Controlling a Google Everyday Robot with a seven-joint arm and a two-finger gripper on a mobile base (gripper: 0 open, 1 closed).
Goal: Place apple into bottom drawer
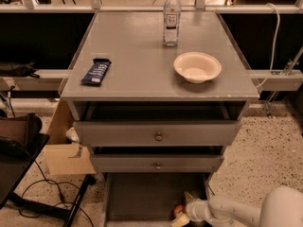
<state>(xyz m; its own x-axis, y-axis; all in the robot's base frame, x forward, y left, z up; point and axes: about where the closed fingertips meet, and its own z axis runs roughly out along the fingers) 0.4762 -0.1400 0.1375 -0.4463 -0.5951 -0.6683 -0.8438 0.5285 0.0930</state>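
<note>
The apple (pixel 178 210) is red-orange and sits low in the bottom drawer (pixel 142 197), near its front right. The bottom drawer is pulled out as a wide grey tray below the two upper drawers. My gripper (pixel 182 213) reaches in from the right on a white arm, right at the apple, with a pale finger under it.
A white bowl (pixel 197 66), a water bottle (pixel 171 17) and a dark blue snack bar (pixel 96 71) rest on the cabinet top. The two upper drawers (pixel 157 135) with round knobs are partly open. A cardboard box (pixel 66 148) and a black stand (pixel 19 160) are at the left.
</note>
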